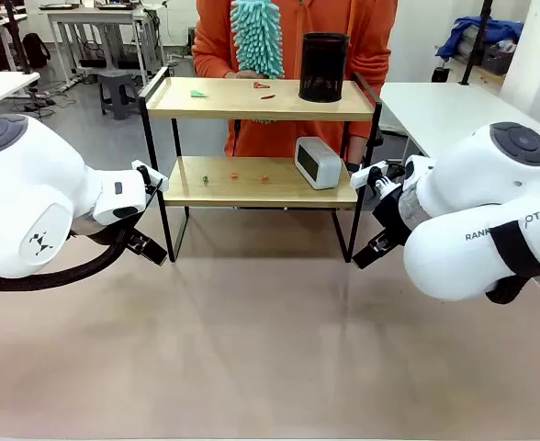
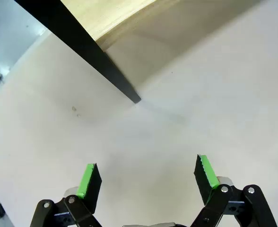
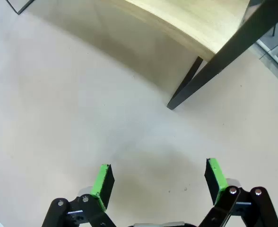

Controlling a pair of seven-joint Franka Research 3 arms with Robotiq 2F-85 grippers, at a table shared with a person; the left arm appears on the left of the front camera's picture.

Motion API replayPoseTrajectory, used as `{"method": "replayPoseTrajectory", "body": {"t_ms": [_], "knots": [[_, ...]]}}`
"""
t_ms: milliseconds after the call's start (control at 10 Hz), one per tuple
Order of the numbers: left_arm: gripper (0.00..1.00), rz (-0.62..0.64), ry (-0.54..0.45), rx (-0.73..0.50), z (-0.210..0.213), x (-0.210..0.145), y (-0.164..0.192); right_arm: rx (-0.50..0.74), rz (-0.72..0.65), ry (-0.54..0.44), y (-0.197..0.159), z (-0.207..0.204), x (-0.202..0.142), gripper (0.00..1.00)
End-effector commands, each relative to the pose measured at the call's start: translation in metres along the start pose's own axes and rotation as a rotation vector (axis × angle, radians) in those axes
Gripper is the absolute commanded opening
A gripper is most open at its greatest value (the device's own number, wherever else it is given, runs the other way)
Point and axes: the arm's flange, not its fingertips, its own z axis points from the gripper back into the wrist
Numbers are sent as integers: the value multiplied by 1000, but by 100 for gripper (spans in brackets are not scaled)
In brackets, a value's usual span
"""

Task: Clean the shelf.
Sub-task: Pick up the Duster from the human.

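Pale table (image 1: pixel 252 349) bears the shelf (image 1: pixel 261 98); right arm (image 1: pixel 490 230) shows "RANK"; left gripper (image 2: pixel 146 175), right gripper (image 3: pixel 159 177): jaws spread, empty.

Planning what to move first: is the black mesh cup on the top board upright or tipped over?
Upright. The black mesh cup stands on its base on the top board of the shelf, rim up.

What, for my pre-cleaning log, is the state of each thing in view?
shelf: upright on the table, small scraps on both boards
black mesh cup: upright, on the top board
white clock: standing on the lower board
teal duster: held up by the person behind the shelf
left gripper: fingers open, empty, by a shelf leg
right gripper: fingers open, empty, by a shelf leg
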Motion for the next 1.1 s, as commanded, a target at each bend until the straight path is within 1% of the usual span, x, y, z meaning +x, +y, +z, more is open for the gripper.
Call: {"method": "replayPoseTrajectory", "body": {"t_ms": [0, 1000], "knots": [[100, 0, 0, 0, 0, 0, 0, 0, 0, 0, 0, 0, 0, 100], [100, 0, 0, 0, 0, 0, 0, 0, 0, 0, 0, 0, 0, 100]]}}
